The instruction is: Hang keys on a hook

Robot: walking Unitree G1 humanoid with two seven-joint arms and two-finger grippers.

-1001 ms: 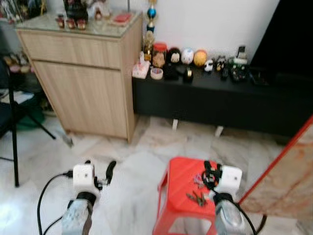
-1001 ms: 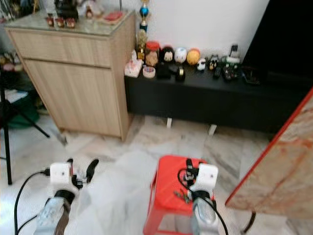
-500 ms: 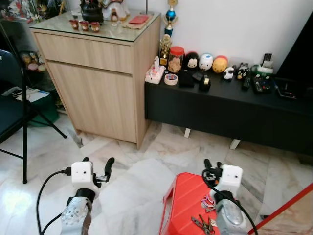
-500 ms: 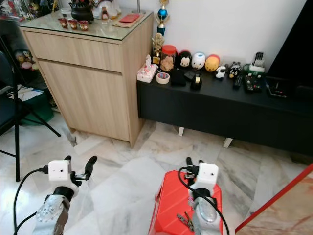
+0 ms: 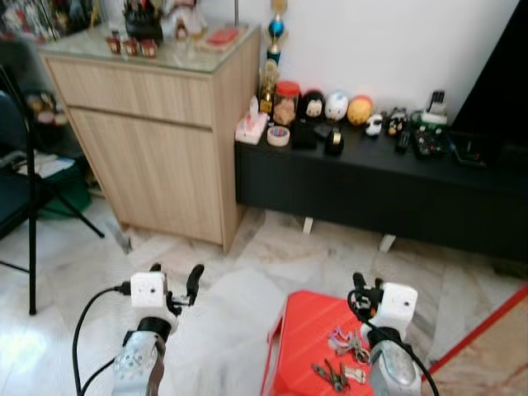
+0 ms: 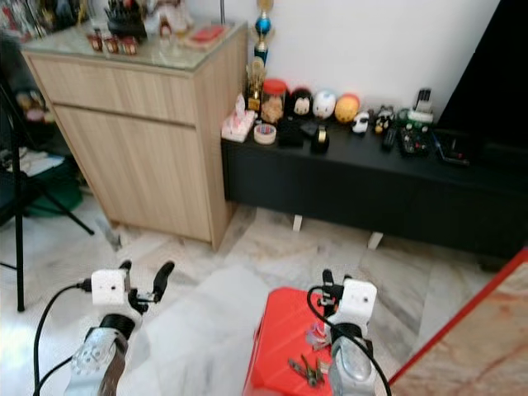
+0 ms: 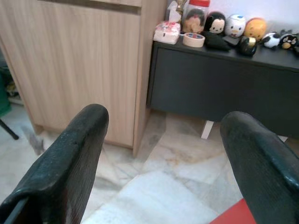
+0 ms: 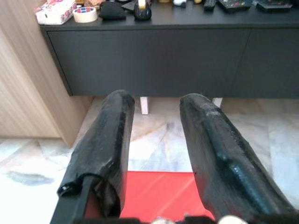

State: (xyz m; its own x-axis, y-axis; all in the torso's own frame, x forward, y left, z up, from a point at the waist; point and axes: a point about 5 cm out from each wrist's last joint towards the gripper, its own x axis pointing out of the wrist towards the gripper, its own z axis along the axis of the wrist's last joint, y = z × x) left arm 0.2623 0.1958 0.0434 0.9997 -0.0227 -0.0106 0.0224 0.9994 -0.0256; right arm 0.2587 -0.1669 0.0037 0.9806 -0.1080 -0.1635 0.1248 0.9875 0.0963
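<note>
Two grippers: left gripper (image 5: 175, 279) fingers wide apart over bare floor (image 5: 223, 297); right gripper (image 5: 367, 289) narrowly parted.
Keys (image 5: 342, 363): on red stool (image 5: 305, 330), near its right edge.

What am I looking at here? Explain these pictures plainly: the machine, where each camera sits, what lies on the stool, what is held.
This is a walking robot with two silver arms, each ending in a gripper of two black fingers. Two pictures come from cameras on its head, looking forward and down. There the left gripper hangs over the marble floor, and the right gripper is above a red stool. The other two pictures come from cameras on the wrists, looking along the fingers. Both grippers are open and hold nothing. On the stool lie the keys, in a loose bunch close beside the right arm. Beyond stand a wooden cabinet and a low black bench with toys and small items on top. I cannot make out a hook.
</note>
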